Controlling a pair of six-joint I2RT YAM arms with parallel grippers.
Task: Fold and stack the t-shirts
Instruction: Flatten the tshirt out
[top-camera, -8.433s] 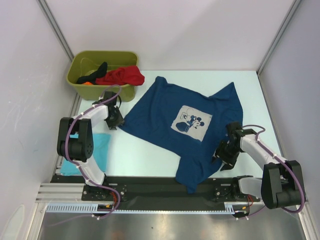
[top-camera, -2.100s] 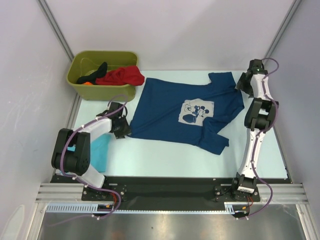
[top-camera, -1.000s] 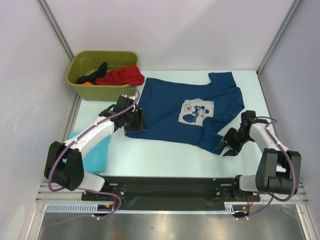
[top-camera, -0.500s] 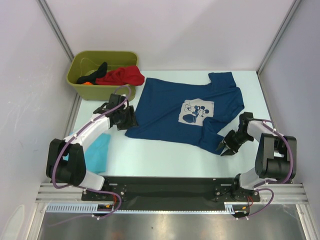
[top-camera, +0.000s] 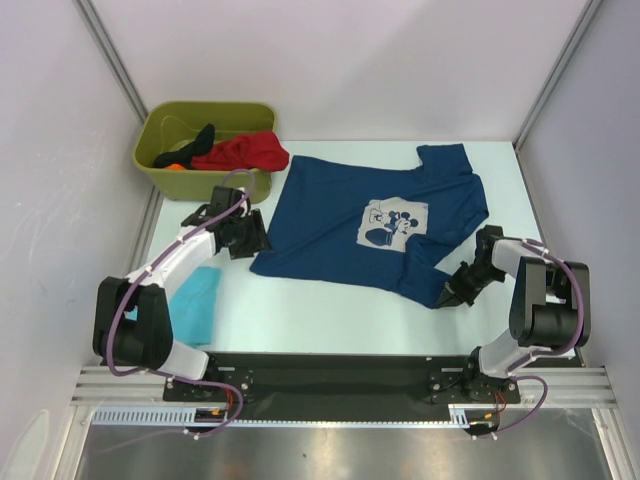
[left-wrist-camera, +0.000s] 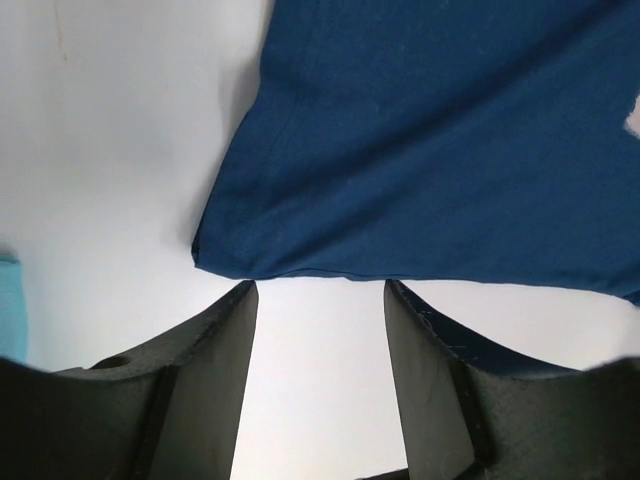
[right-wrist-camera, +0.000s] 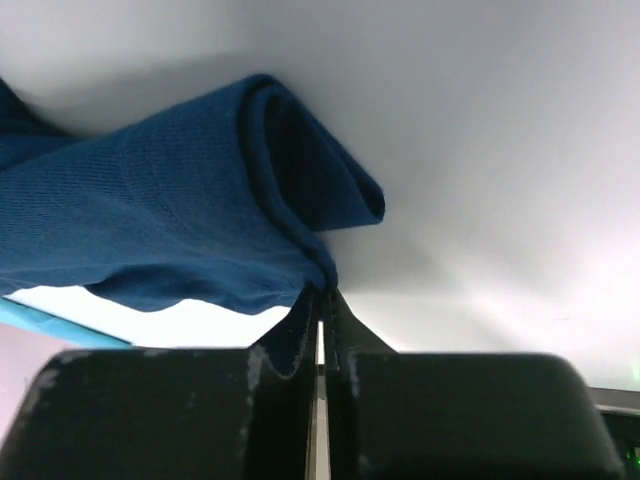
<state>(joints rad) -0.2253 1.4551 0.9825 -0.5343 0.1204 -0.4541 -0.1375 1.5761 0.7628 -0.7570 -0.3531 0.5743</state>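
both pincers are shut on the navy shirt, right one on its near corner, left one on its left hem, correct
Only the right pincer is shut on the near corner of the navy shirt. The left pincer is open, the hem beyond its tips, as the left wrist view shows.

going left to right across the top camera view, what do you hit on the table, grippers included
light turquoise cloth t-shirt → left gripper → navy blue cloth t-shirt with a grey-white cartoon chest print → right gripper, shut on that shirt's near right corner
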